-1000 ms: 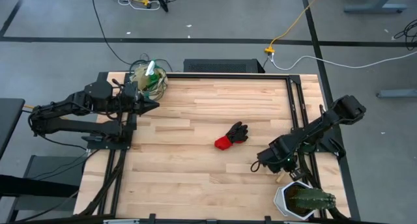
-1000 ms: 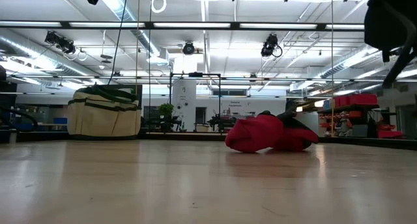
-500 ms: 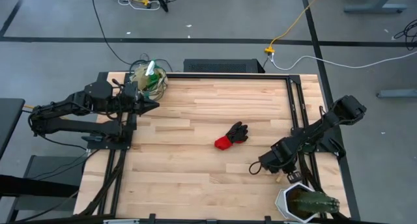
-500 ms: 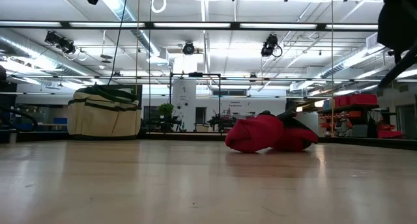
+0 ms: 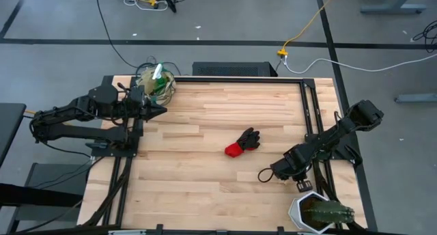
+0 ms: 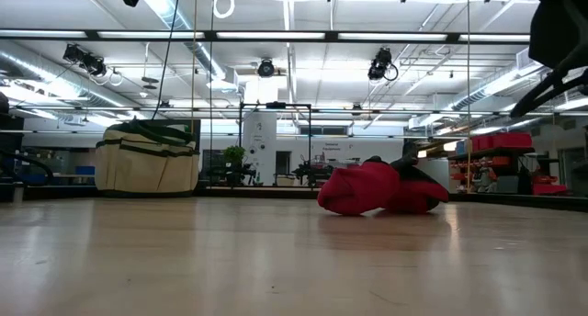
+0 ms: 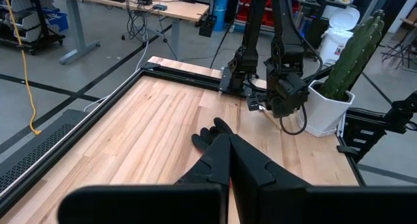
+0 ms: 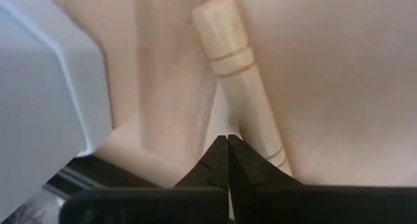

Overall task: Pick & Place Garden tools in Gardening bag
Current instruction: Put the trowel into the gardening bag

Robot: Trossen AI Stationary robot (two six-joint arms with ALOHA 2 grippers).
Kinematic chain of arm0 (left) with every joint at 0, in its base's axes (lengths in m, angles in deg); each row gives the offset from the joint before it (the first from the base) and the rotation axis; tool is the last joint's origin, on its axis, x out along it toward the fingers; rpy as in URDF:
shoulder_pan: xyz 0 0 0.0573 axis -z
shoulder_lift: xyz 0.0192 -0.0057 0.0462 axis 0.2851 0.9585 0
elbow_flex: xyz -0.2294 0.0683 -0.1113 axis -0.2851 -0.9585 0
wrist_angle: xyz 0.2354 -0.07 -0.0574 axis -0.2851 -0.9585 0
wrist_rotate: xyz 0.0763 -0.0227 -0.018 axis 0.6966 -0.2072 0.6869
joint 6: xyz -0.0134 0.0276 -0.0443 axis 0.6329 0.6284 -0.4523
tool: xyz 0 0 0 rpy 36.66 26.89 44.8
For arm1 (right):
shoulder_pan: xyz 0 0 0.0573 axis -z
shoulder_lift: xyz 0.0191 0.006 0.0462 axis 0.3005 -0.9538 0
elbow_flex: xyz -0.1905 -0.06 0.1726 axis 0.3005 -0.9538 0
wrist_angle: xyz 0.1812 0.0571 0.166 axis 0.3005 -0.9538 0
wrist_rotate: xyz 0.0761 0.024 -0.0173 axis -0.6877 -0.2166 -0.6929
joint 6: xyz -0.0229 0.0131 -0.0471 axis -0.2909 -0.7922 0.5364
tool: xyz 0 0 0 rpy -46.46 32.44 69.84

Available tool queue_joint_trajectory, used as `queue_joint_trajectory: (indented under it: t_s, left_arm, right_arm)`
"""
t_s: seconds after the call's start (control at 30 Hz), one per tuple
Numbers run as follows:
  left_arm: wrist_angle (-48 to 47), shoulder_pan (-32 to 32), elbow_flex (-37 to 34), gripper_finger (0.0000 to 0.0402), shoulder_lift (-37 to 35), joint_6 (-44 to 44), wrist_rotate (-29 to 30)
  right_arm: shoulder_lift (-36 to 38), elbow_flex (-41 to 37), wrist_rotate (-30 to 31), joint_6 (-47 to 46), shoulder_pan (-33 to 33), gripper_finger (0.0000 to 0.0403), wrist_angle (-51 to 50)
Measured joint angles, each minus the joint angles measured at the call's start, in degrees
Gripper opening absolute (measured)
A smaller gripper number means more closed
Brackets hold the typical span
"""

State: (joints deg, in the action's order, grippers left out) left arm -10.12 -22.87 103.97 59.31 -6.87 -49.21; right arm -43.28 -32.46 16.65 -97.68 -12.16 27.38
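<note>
Lying flat on the wooden counter (image 5: pixel 205 119), a wooden-handled trowel (image 8: pixel 240 74) sits just ahead of the right tool (image 8: pixel 227 140), whose two dark fingers are pressed together with nothing between them. The handle's near end runs alongside the clenched tips; whether it touches them cannot be told. Beside that handle (image 5: pixel 265 175) stands the white pot (image 8: pixel 49 87) with its green cactus (image 5: pixel 329 210), close to the right tool near the counter's corner.

Farther out, the red-and-black glove (image 5: pixel 243 142) rests on the boards beyond the right tool's tips, toward the counter's middle, apart from both arms. In the low view the glove (image 6: pixel 381 189) lies as a crumpled red heap with black fingers at the back.

Well across the counter, the gardening bag (image 5: pixel 155 83) stands at the far corner, just beside the left tool (image 5: pixel 161 110), with a green spray bottle (image 5: pixel 158 72) poking from its top. The bag (image 6: pixel 147 157) is upright, beige with dark green trim. The left tool (image 7: pixel 229 160) is clenched too, grasping nothing, its tips pointing toward the glove (image 7: pixel 212 134) and the right arm past it.
</note>
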Motion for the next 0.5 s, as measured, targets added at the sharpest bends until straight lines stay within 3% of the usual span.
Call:
queue_joint_trajectory:
  t_s: [0.27, 0.5]
  left_arm:
    - [0.02, 0.01, 0.00, 0.0004, 0.00, 0.00, 0.00]
    - [0.01, 0.01, 0.00, 0.0008, 0.00, 0.00, 0.00]
  right_arm:
    - [0.06, 0.09, 6.25, -6.34, -0.02, 0.0000, 1.05]
    - [0.11, 0.15, 7.51, -8.63, -0.02, 0.0000, 1.38]
